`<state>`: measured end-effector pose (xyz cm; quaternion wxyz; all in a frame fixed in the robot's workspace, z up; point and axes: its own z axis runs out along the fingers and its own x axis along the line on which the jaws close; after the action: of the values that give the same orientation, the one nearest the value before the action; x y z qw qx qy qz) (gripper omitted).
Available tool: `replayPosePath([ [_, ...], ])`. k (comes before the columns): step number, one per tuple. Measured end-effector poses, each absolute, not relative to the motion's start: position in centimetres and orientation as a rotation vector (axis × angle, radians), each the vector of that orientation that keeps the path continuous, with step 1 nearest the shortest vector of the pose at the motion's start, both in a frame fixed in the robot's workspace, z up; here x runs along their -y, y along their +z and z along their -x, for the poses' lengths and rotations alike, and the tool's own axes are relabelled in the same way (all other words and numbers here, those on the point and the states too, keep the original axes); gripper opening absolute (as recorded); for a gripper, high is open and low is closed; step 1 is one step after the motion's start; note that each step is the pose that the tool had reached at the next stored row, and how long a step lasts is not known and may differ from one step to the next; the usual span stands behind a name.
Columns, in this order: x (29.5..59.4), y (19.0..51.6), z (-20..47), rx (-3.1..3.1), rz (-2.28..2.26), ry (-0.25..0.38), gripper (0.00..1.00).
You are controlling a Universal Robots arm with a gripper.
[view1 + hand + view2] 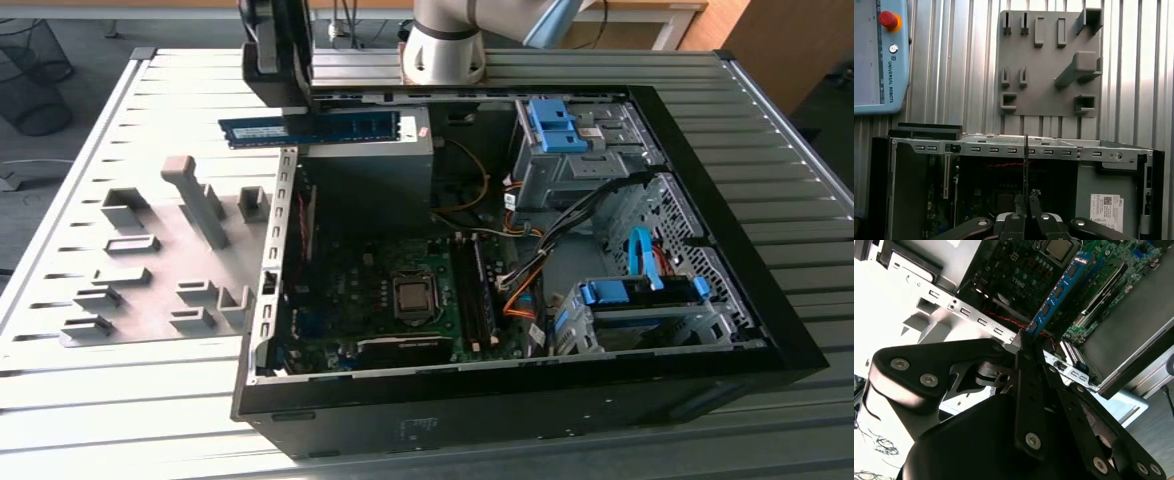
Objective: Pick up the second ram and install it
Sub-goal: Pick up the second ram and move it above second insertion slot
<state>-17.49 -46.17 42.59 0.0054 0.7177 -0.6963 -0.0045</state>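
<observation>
The second ram (pixel 314 129) is a long blue-green stick with black chips, held level in the air above the back left corner of the open PC case (pixel 747 330). My gripper (pixel 278 110) is shut on it near its middle. In the second wrist view the second ram (pixel 1056 292) reaches out from my gripper (pixel 1023 337) over the motherboard (pixel 1019 270). The first wrist view has the second ram (pixel 1026 160) edge-on as a thin line rising from my gripper (pixel 1026 202). The long black motherboard slots (pixel 471 295) lie far below, beside the processor socket (pixel 412 296).
A grey fixture plate (pixel 147 275) with raised blocks lies on the ribbed table at the exterior view's left, and shows as the fixture plate (pixel 1049 65) beyond the case wall. A teach pendant (pixel 879 50) rests nearby. The arm's base (pixel 447 45) stands behind the case. Cables and blue drive brackets (pixel 641 290) crowd the case's right side.
</observation>
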Motion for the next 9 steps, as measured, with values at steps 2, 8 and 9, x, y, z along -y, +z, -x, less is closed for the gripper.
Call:
replayPosePath([
  [2, 46.2, 42.6, 17.2, 2.18, -2.247, -0.014, 0.14],
  [8, 46.2, 42.6, 16.3, 2.18, -2.247, -0.014, 0.14],
  [9, 46.2, 42.6, 16.1, 2.18, -2.247, -0.014, 0.14],
])
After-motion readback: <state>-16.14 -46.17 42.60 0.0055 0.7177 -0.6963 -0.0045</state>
